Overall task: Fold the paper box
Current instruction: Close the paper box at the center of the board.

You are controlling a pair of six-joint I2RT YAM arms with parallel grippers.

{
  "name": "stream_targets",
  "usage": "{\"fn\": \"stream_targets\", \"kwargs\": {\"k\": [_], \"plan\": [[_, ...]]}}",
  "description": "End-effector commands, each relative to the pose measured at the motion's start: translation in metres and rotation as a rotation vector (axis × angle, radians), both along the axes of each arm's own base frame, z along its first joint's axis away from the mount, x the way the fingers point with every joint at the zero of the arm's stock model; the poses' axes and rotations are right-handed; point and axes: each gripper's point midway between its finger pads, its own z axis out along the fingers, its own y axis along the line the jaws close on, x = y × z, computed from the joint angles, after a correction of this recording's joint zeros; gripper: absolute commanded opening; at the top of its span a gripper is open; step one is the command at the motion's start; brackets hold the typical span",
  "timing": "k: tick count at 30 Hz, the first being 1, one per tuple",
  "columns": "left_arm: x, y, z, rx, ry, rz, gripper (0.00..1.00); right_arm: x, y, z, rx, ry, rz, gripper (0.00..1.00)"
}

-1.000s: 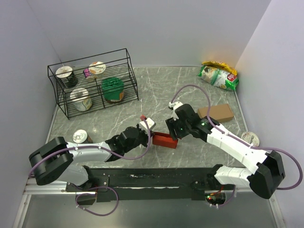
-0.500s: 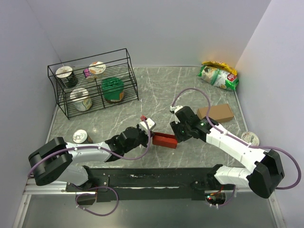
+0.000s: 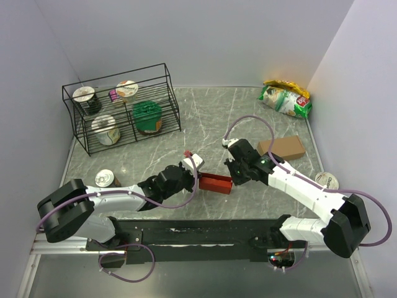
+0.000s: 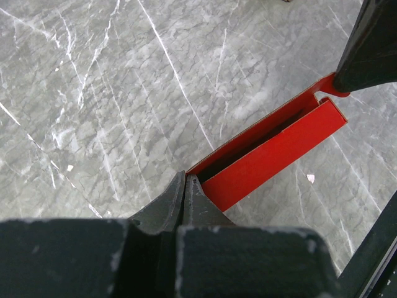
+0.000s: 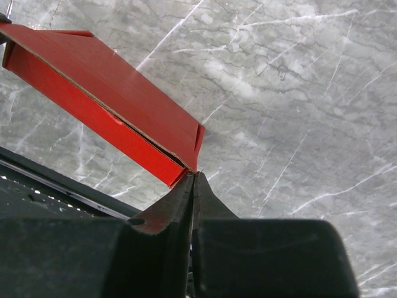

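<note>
The left gripper [image 4: 186, 184] sits at 6 o'clock, its 2 dark fingers pressed together on the near corner of the red paper box [image 4: 273, 146]. The box runs from those tips toward 2 o'clock, its long slot open on top. At its far end a small red tab meets the right gripper [image 4: 347, 73]. Grey veined marble tabletop [image 4: 93, 93] lies underneath, with a black strip [image 4: 379, 248] at 4 o'clock.

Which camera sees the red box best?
The left wrist camera: the red box shows nearly whole, open slot included. The right wrist camera shows the box from outside only; the top camera shows the box tiny.
</note>
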Motion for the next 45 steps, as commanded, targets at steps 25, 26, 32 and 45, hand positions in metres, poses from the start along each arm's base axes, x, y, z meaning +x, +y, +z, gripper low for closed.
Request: {"fn": "stream_targets", "kwargs": {"k": [25, 26, 32, 45], "plan": [[-0.014, -0.002, -0.030, 0.020, 0.125, 0.247, 0.01, 0.010, 0.028, 0.004, 0.125, 0.012, -0.281, 0.00], [-0.012, 0.000, -0.030, 0.019, 0.122, 0.265, 0.01, 0.008, 0.030, 0.004, 0.135, 0.020, -0.277, 0.00], [-0.014, -0.002, -0.033, 0.035, 0.119, 0.277, 0.01, 0.002, 0.031, -0.002, 0.142, 0.048, -0.274, 0.00], [-0.031, -0.009, -0.013, -0.003, 0.028, 0.077, 0.01, 0.014, 0.020, 0.037, 0.121, -0.158, -0.074, 0.71]]}}
